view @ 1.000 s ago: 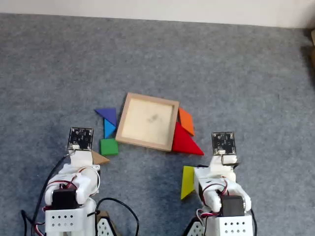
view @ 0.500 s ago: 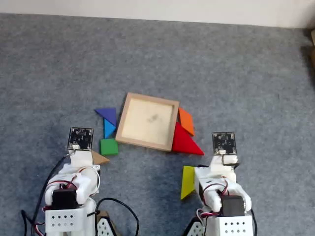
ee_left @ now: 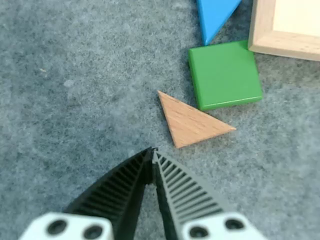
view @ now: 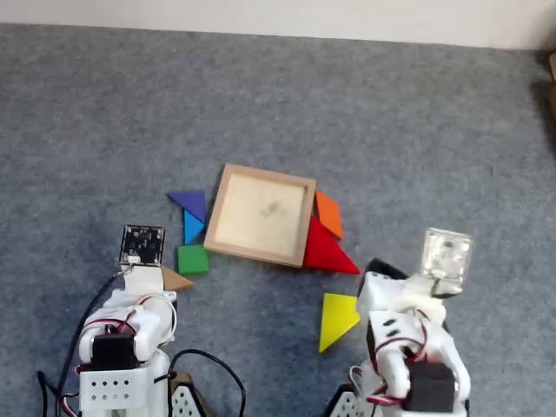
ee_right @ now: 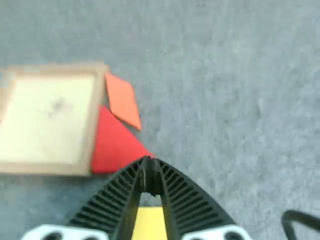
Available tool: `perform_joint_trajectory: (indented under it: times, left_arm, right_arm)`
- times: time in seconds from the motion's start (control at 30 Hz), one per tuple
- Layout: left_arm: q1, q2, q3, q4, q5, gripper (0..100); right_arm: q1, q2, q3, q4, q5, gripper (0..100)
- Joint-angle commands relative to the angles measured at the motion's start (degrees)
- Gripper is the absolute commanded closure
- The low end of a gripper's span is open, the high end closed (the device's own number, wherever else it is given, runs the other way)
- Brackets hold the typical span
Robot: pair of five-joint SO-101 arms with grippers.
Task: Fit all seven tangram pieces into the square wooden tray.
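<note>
Pieces of the puzzle all lie outside the wooden tray (view: 261, 213), which sits empty and slightly turned in the middle of the grey desk (view: 417, 130). On the tray's side toward the left arm, a dark blue triangle (view: 191, 205), a light blue triangle (view: 190, 228) and a green square (view: 192, 259) form a close column, the two triangles just beside the tray's rim. The green square touches the tray's near corner. A plain wood triangle (ee_left: 192, 122) lies beside the green square, one of its edges close to a corner of the square.

On the opposite side, an orange parallelogram (view: 327, 214) and a big red triangle (view: 326, 248) both rest against the tray's rim, the orange one farther from the arms. A yellow triangle (view: 336, 318) lies apart from the rest, nearer the arms, just beside the right arm's base.

The left tool (ee_left: 152, 152) is closed with nothing in it, its tips meeting over bare desk close to one corner of the wood triangle and not touching it. The right tool (ee_right: 149, 161) is closed as well and grips nothing. It points toward the red triangle's tip, and the yellow triangle shows beneath it through the slit between its fingers.
</note>
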State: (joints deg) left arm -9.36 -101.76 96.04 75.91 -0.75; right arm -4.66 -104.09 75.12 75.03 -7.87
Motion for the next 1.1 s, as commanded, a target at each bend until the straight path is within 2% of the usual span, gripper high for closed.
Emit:
perform_joint_trajectory:
  times: [0.0,0.1,0.17,0.33,0.43,0.67,1.07]
  left_arm:
    - [1.19,-2.59,1.19,0.44,-0.18,99]
    - [1.19,-2.59,1.19,0.44,-0.18,99]
    - [1.19,-2.59,1.19,0.44,-0.18,99]
    - [1.19,-2.59,1.19,0.44,-0.18,99]
    - [1.19,-2.59,1.19,0.44,-0.18,99]
    - [1.19,-2.59,1.19,0.44,-0.18,99]
    - [1.19,-2.59,1.19,0.44,-0.18,99]
  right_arm:
    - [0.75,7.25,-6.99,0.13,-1.67,98.9]
    - [0.57,15.96,-10.59,0.04,-6.15,98.1]
    - [-1.45,22.11,-13.41,0.57,-8.18,93.1]
    - [-8.22,35.03,-15.16,0.66,-15.74,66.4]
    - [-12.09,41.36,-15.16,0.66,-19.08,55.7]
    - [-19.82,55.52,-15.69,0.57,-23.74,54.1]
    - [-24.84,68.35,-17.63,-9.36,-33.93,54.1]
